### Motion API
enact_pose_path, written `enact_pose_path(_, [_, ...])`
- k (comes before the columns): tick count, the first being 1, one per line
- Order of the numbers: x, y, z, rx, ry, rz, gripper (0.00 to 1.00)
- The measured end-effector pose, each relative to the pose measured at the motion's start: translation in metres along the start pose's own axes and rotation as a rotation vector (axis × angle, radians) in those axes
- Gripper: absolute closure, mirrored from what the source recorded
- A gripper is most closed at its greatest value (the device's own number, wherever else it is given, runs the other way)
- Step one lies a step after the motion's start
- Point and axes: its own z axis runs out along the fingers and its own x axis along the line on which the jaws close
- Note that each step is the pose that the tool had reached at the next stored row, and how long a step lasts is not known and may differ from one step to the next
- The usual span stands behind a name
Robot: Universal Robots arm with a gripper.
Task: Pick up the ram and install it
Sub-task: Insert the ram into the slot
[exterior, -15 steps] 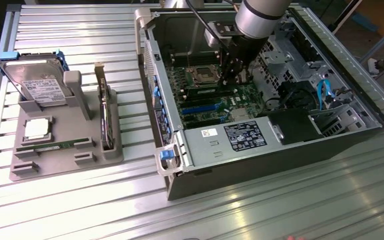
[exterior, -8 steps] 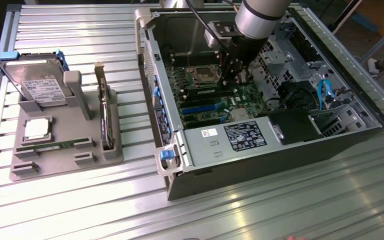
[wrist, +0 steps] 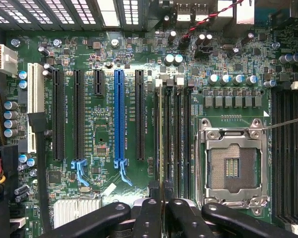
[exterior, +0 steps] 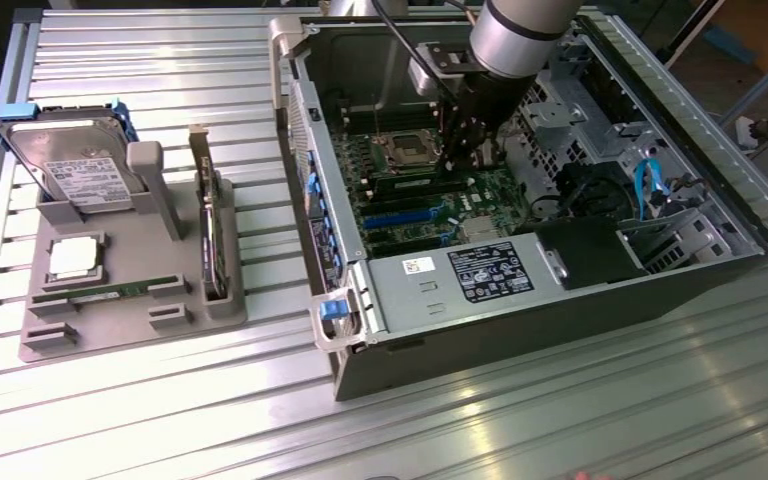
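Open case (exterior: 531,320) lying on the table (exterior: 157,420), with the arm (exterior: 524,35) reaching down into it above the motherboard (wrist: 104,99). Gripper (wrist: 161,218): fingers (wrist: 148,215) drawn almost together, pinching the ram (wrist: 161,129). The ram is seen edge-on, lined up along the memory slots (wrist: 181,139) just beside the CPU socket (wrist: 233,166).

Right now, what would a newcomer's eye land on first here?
The arm reaches down into the open PC case right of centre in the exterior view. In the wrist view, the end effector is shut on the ram, seen edge-on over the memory slots, between the blue slot and the empty CPU socket. On the exterior view's left, a grey tray holds a hard drive upright.
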Motion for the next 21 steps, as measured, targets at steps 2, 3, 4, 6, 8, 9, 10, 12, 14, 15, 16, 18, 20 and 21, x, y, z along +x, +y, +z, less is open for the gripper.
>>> enact_pose_path(2, [-0.0001, 0.0001, 0.0000, 0.0000, 0.0000, 0.000, 0.88])
enact_pose_path(3, [-0.0001, 0.0001, 0.0000, 0.0000, 0.0001, 0.000, 0.88])
enact_pose_path(4, [-0.0001, 0.0001, 0.0000, 0.0000, 0.0001, 0.000, 0.88])
enact_pose_path(6, [-0.0001, 0.0001, 0.0001, -0.0001, 0.0002, 0.000, 0.88])
enact_pose_path(8, [-0.0001, 0.0001, 0.0008, 0.0002, 0.0000, 0.000, 0.88])
enact_pose_path(9, [-0.0001, 0.0001, 0.0010, 0.0002, 0.0002, 0.000, 0.88])
enact_pose_path(10, [-0.0001, 0.0001, 0.0012, 0.0003, 0.0002, 0.000, 0.88])
enact_pose_path(12, [-0.0001, 0.0001, 0.0017, 0.0004, 0.0001, 0.000, 0.88])
enact_pose_path(14, [0.0000, 0.0001, 0.0020, 0.0005, 0.0002, 0.000, 0.88])
enact_pose_path(15, [0.0000, 0.0001, 0.0022, 0.0006, 0.0002, 0.000, 0.88])
enact_pose_path(16, [0.0000, 0.0001, 0.0024, 0.0006, 0.0001, 0.000, 0.88])
enact_pose_path(18, [0.0000, 0.0002, 0.0028, 0.0007, 0.0001, 0.000, 0.88])
enact_pose_path(20, [0.0000, 0.0002, 0.0034, 0.0008, 0.0001, 0.000, 0.88])
enact_pose_path(21, [0.0000, 0.0001, 0.0036, 0.0009, 0.0000, 0.000, 0.88])
